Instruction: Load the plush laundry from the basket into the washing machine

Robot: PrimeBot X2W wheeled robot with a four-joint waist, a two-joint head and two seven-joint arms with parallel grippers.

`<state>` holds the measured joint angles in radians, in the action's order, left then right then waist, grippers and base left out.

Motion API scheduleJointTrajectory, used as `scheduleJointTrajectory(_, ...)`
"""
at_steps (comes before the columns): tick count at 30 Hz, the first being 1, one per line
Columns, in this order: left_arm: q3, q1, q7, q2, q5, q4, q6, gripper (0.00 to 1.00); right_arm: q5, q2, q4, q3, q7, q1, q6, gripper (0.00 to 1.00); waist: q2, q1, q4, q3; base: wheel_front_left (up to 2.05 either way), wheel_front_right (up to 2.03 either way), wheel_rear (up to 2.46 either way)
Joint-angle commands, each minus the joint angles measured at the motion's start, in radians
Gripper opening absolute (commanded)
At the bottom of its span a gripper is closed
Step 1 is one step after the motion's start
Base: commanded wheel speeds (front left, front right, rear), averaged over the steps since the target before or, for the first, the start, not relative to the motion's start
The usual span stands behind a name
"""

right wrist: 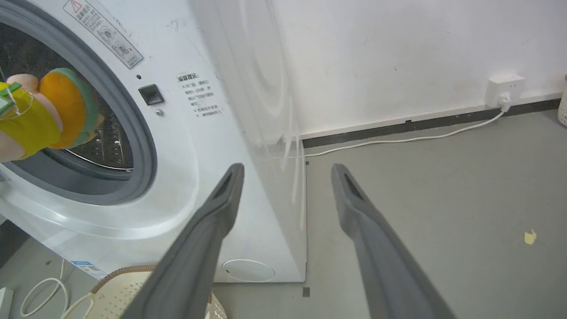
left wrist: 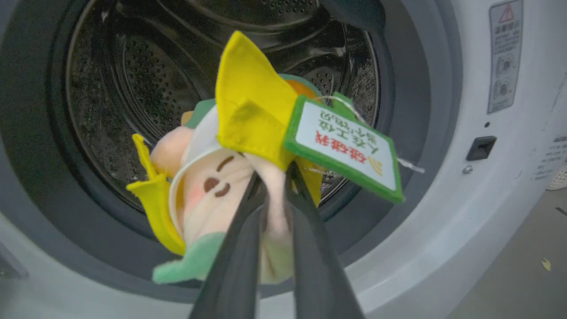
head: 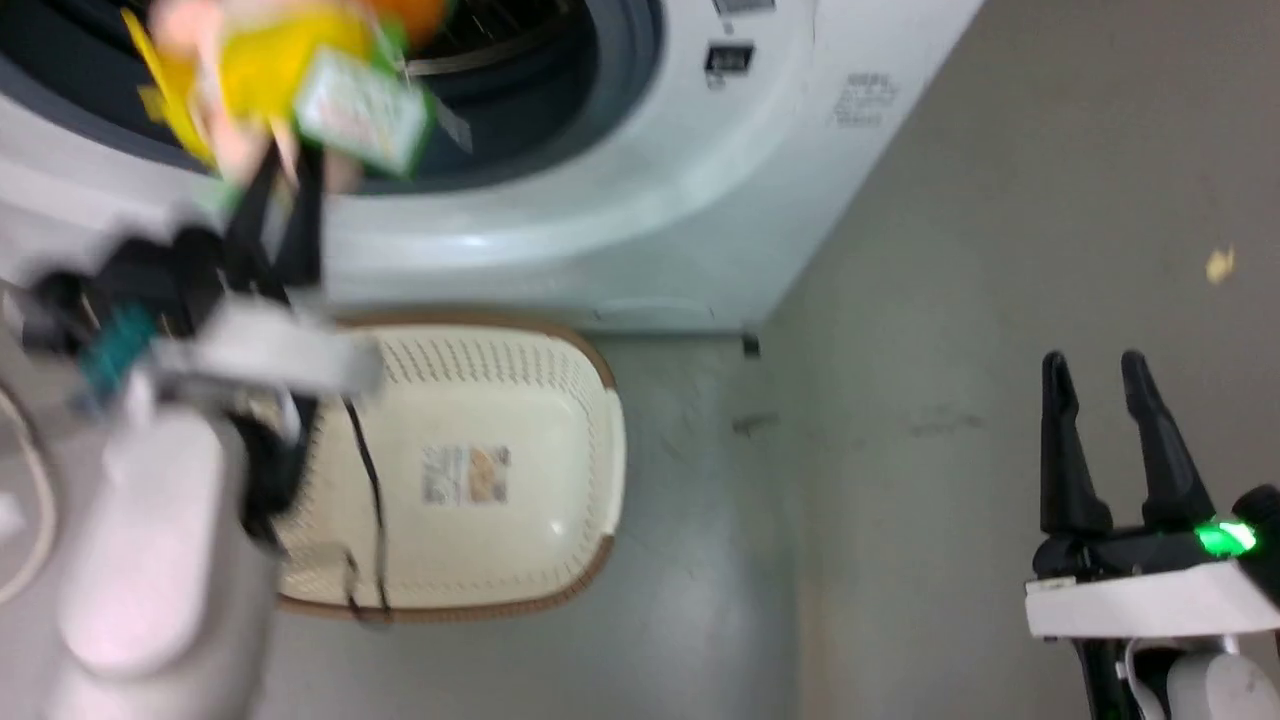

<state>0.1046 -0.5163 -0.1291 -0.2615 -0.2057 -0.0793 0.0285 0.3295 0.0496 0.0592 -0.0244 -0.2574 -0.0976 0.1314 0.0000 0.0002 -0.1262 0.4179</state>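
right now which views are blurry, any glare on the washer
Head view: motion blur smears the left gripper and the plush laundry, while the right gripper is crisp. Left wrist view: the tag is sharp, the washing machine bows from the wide lens. Right wrist view: sharp, with pale sheen on its side.

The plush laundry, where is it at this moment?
In the left wrist view the plush laundry is clamped in the jaws of the left gripper, at the open mouth of the washing machine, with the steel drum behind it.
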Motion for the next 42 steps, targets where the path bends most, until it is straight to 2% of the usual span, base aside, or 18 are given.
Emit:
scheduleJointTrajectory(1,-0.003,-0.05,0.02,-0.014,0.008,-0.002,0.007,0.0,0.009,0.001,0.002,0.001,-0.004,-0.019,-0.001,1.0,0.0,-0.0002,-0.06,0.107,0.0,0.0,0.0)
scheduleJointTrajectory(7,0.006,-0.332,0.222,-0.146,0.048,-0.092,0.054,0.0,0.053,0.001,-0.001,0.025,-0.004,-0.076,-0.001,1.0,0.0,-0.0002,-0.14,0.239,0.0,0.0,0.0)
scheduleJointTrajectory(14,0.091,-0.653,0.456,-0.277,0.056,-0.327,0.097,0.0,0.098,0.001,-0.004,0.051,-0.004,-0.119,-0.001,1.0,0.0,-0.0002,-0.201,0.335,0.0,0.0,0.0)
scheduleJointTrajectory(18,0.159,-0.781,0.594,-0.314,0.053,-0.459,0.101,0.0,0.115,0.001,-0.008,0.065,-0.004,-0.134,-0.001,1.0,0.0,-0.0002,-0.219,0.362,0.0,0.0,0.0)
scheduleJointTrajectory(21,0.211,-0.849,0.648,-0.338,0.048,-0.52,0.102,0.0,0.125,0.001,-0.008,0.077,-0.004,-0.142,-0.001,1.0,0.0,-0.0002,-0.231,0.377,0.0,0.0,0.0)
scheduleJointTrajectory(30,0.303,-0.938,0.677,-0.365,0.016,-0.627,0.102,0.0,0.132,0.001,-0.014,0.082,-0.004,-0.157,-0.001,1.0,0.0,-0.0002,-0.228,0.383,0.0,0.0,0.0)
scheduleJointTrajectory(31,0.306,-0.937,0.668,-0.362,0.011,-0.635,0.102,0.11,0.128,0.001,-0.015,0.078,-0.004,-0.159,-0.001,1.0,0.0,-0.0002,-0.223,0.377,0.0,0.0,0.0)
scheduleJointTrajectory(32,0.312,-0.934,0.653,-0.358,0.009,-0.641,0.102,1.0,0.124,0.001,-0.015,0.072,-0.004,-0.16,-0.001,1.0,0.0,-0.0002,-0.217,0.37,0.0,0.0,0.0)
scheduleJointTrajectory(38,0.308,-0.862,0.513,-0.321,-0.029,-0.686,0.1,1.0,0.081,0.001,-0.014,0.033,-0.004,-0.157,-0.001,1.0,0.0,-0.0002,-0.173,0.283,0.0,0.0,0.0)
scheduleJointTrajectory(42,0.291,-0.753,0.337,-0.268,-0.071,-0.695,0.087,1.0,0.038,0.001,-0.016,-0.001,-0.004,-0.135,-0.001,1.0,0.0,-0.0002,-0.126,0.178,0.0,0.0,0.0)
